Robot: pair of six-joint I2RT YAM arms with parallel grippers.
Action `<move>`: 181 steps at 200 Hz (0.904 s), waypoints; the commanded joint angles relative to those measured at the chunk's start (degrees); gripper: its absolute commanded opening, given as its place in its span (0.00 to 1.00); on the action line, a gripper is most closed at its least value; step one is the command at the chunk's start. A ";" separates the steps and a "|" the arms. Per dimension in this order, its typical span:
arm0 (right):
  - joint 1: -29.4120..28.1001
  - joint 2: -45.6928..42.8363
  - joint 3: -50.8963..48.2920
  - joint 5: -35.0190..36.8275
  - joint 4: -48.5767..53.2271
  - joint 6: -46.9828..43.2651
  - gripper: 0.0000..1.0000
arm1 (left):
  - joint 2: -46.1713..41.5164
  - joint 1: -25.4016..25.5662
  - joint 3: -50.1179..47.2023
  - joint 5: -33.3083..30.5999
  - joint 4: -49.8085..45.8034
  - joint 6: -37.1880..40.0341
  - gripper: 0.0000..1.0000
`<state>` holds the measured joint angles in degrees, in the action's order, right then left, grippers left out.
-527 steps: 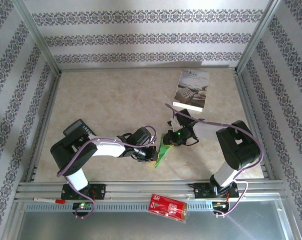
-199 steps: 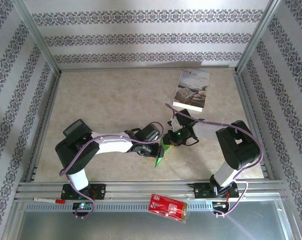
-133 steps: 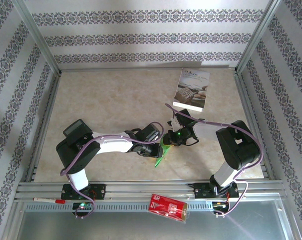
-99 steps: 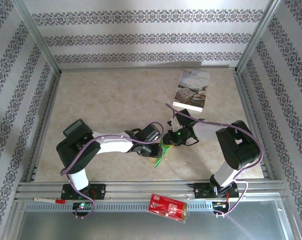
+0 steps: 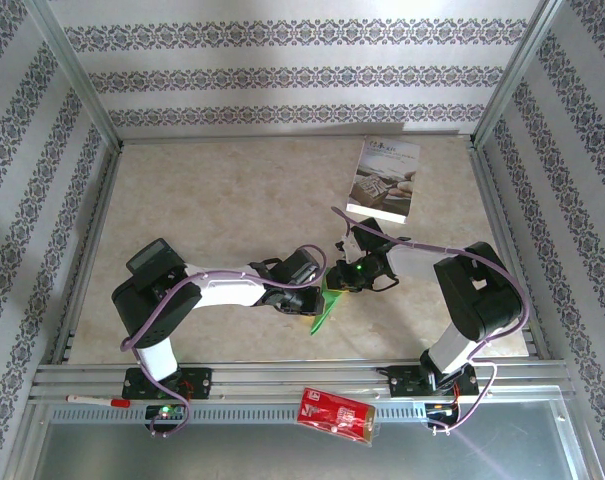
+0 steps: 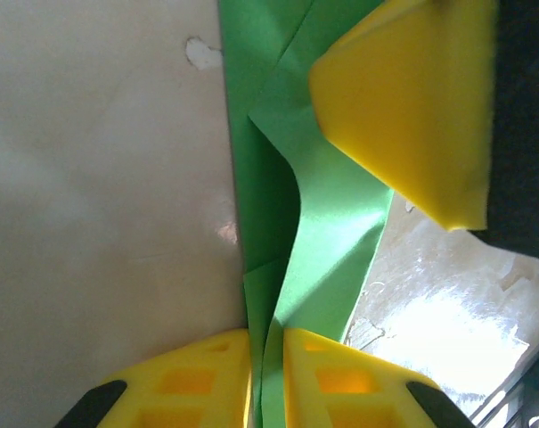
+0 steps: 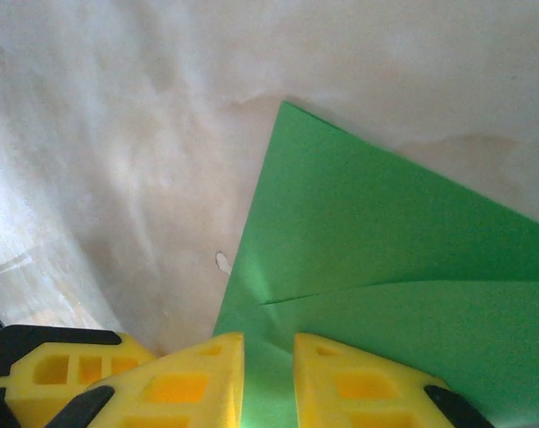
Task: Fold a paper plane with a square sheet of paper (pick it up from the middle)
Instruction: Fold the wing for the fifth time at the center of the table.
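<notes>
The bright green sheet of paper (image 5: 324, 306), partly folded with creases, sits near the table's middle front between both grippers. My left gripper (image 5: 309, 300) comes in from the left. In the left wrist view its gripper (image 6: 267, 379) is shut on a folded edge of the paper (image 6: 327, 223), which stands up in flaps. My right gripper (image 5: 338, 284) meets the paper from the right. In the right wrist view this gripper (image 7: 268, 374) is partly open over the paper (image 7: 385, 259) with a narrow green strip between the fingers. The right gripper's finger (image 6: 403, 107) rests on the paper's far part.
A white printed booklet (image 5: 384, 180) lies at the back right. A red packet (image 5: 334, 413) sits on the metal rail at the front, and a red-and-white pen (image 5: 97, 400) lies on the rail at the left. Patterned walls enclose the table.
My left arm has reached further right and slightly back, up to the paper. The paper's near tip has stayed in place. The right gripper has stayed put.
</notes>
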<state>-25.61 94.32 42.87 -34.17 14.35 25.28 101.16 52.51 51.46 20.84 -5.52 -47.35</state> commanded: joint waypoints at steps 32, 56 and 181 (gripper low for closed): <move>0.56 -2.12 0.64 -2.40 0.94 0.75 0.23 | 2.28 1.81 -2.69 -0.44 -2.37 -1.00 0.17; 0.73 -2.56 0.45 -4.14 0.15 1.41 0.23 | 2.61 1.80 -2.92 -1.11 -3.00 -0.90 0.16; 0.12 -1.56 -2.53 -5.55 -3.23 3.82 0.22 | 3.25 1.79 -3.20 -1.24 -3.10 -1.19 0.16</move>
<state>-24.91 92.07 41.10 -38.70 12.99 28.14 101.08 52.51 50.94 20.27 -4.99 -48.03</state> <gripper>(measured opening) 0.224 0.159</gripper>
